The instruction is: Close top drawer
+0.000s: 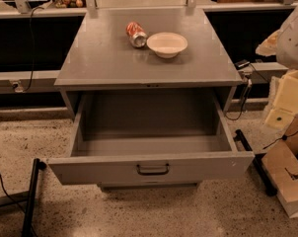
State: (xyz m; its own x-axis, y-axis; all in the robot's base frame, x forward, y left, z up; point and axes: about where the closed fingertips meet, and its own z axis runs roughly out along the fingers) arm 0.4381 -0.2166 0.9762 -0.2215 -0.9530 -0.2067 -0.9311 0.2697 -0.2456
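Speckled floor [139,211], open top drawer [149,169], can [136,34], bowl [167,44], jaws at right

1. Top drawer [97,171], wide and grey metal, pulled far out toward the camera from under the grey cabinet top [109,58].
2. Deep box open from above, with grey floor, back wall and both side walls in plain view.
3. Plain flat front facing the camera, stretched across the lower half of the scene, standing proud of the cabinet and just above the speckled floor [139,216].
4. One dark bar handle [152,170] at centre of the front, lying horizontal.
5. Gripper [283,105], cream-coloured, at the far right edge, beside the drawer's right corner yet well apart from the handle, touching nothing of the drawer.
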